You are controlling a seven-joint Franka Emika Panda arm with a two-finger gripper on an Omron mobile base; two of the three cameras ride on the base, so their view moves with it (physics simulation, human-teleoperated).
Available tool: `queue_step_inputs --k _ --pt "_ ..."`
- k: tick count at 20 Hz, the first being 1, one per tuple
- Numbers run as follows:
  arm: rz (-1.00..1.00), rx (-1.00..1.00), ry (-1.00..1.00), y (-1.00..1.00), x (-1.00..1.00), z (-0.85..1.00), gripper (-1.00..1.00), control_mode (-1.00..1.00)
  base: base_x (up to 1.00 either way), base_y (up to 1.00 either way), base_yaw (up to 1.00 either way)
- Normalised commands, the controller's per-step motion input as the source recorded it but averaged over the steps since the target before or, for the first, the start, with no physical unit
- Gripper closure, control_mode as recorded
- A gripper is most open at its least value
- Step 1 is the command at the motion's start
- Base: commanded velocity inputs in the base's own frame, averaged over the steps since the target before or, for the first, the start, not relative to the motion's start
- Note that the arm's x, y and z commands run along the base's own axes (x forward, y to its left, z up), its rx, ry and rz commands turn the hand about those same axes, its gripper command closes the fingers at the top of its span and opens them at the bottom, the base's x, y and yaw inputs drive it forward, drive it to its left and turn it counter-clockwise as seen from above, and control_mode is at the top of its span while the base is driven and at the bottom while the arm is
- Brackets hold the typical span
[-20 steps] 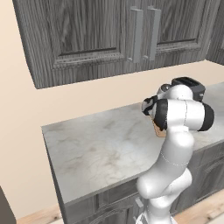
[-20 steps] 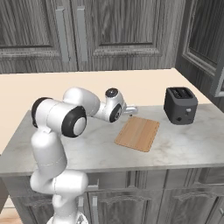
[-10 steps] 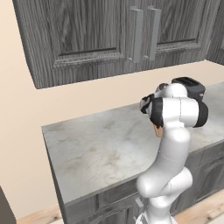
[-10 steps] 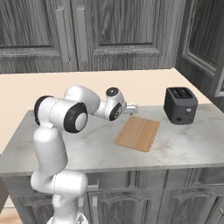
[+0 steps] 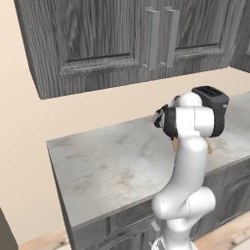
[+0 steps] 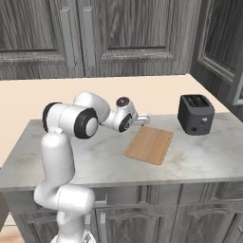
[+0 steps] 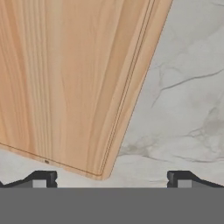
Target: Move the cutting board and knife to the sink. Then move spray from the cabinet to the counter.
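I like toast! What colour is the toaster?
The toaster is dark grey, almost black, and it shows best in the right base view.

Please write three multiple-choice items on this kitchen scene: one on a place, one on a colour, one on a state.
1. Where does the cutting board lie?
A. on the counter
B. in a drawer
C. on the toaster

2. What colour is the toaster?
A. red
B. black
C. white

3. How is the gripper?
A. shut on the board
B. shut, empty
C. open

Key: 1 A, the board lies flat on the marbled stone. 2 B, its body is dark. 3 C, the fingertips stand wide apart in the hand view.
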Motion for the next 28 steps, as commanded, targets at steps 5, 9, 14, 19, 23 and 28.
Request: queue_step_inputs --k 5,9,14,19,23,28 --pt "0.00 0.00 0.00 -0.01 0.22 -0.37 -1.00 -1.00 0.00 0.00 0.00" --pt "0.00 0.00 0.00 -0.04 0.23 -0.33 -1.00 -1.00 0.00 0.00 0.00" --pt "0.00 0.00 0.00 -0.03 0.24 -0.12 -1.00 -1.00 0.00 0.00 0.00" --pt "0.00 0.00 0.00 -0.05 0.02 0.00 -1.00 -1.00 0.00 0.00 0.00" --pt "0.00 0.01 0.00 -0.11 0.06 0.05 -1.00 -1.00 0.00 0.00 0.00" --pt "0.00 0.00 0.00 -0.03 0.34 0.00 -1.00 -1.00 0.00 0.00 0.00"
